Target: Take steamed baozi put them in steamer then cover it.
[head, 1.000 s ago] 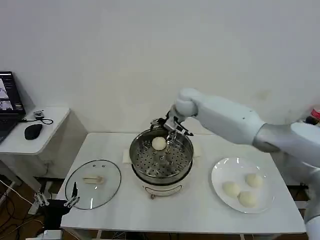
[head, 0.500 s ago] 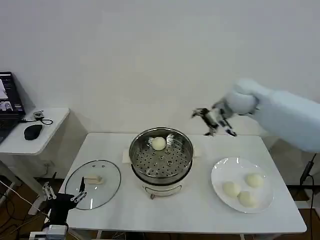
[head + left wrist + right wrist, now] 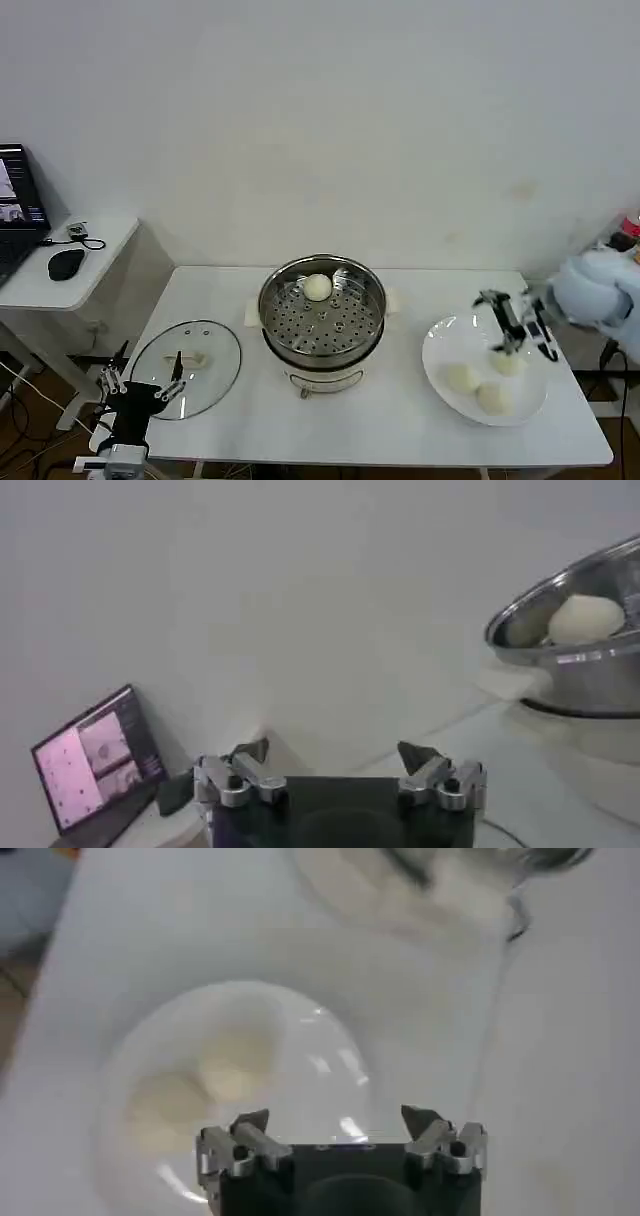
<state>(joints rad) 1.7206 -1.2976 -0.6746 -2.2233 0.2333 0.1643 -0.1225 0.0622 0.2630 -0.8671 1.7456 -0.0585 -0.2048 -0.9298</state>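
The right tool (image 3: 515, 322) hangs at the right of the frame, over the far edge of the flat white round plate (image 3: 440, 365), with its fingers apart and nothing between them. Three round cream-white baozi (image 3: 462, 378) lie on this plate. One more baozi (image 3: 318, 287) sits on the perforated tray inside the round shiny steel steamer (image 3: 323, 310) at the centre of the white worktop (image 3: 400, 425). The round glass cover with a cream handle (image 3: 186, 367) lies flat at lower left. The left tool (image 3: 140, 383) waits just beside it at the worktop edge, fingers apart.
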